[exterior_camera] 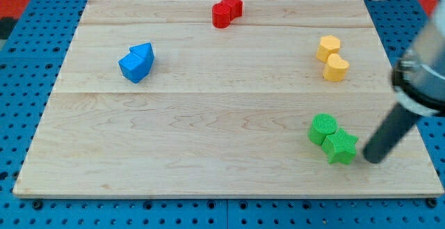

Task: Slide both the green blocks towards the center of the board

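Two blue blocks (137,62) sat touching at the view's left, shapes hard to read, well clear of the board's (208,152) left edge. Two red blocks (227,10) huddled together near the top edge. Wide bare wood lay across the middle. Two yellow blocks (332,58) stood touching at the right. Below them, two green ones: a green cylinder (322,129) touching a green star (341,147), the pair running diagonally from upper left to lower right, near the bottom-right corner. My tip (371,159) was moving just right of the star, contact unclear. No jaws here, only the rod.
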You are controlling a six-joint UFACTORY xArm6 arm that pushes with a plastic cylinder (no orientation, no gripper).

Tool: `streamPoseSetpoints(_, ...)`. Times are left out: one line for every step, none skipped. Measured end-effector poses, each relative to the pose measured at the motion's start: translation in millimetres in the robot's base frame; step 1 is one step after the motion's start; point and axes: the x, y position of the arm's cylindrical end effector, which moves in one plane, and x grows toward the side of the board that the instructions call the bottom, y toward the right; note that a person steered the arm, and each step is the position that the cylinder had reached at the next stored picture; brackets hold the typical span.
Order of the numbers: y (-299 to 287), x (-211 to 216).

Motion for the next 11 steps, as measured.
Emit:
streamPoseSetpoints(-61.0, -29.7)
streamPoseSetpoints(-114.4, -65.0)
streamPoseSetpoints(-122.8, -80.1)
streamPoseSetpoints(-107.6, -80.2)
streamPoseSetpoints(-91.5, -80.2)
streamPoseSetpoints(-76.4, -81.2)
streamPoseSetpoints(-63.8, -81.5)
streamPoseSetpoints(-50.0, -81.5)
streamPoseSetpoints(-74.1, -62.4)
streamPoseSetpoints(-129.6, -51.9)
streamPoseSetpoints(-144.5, -78.5)
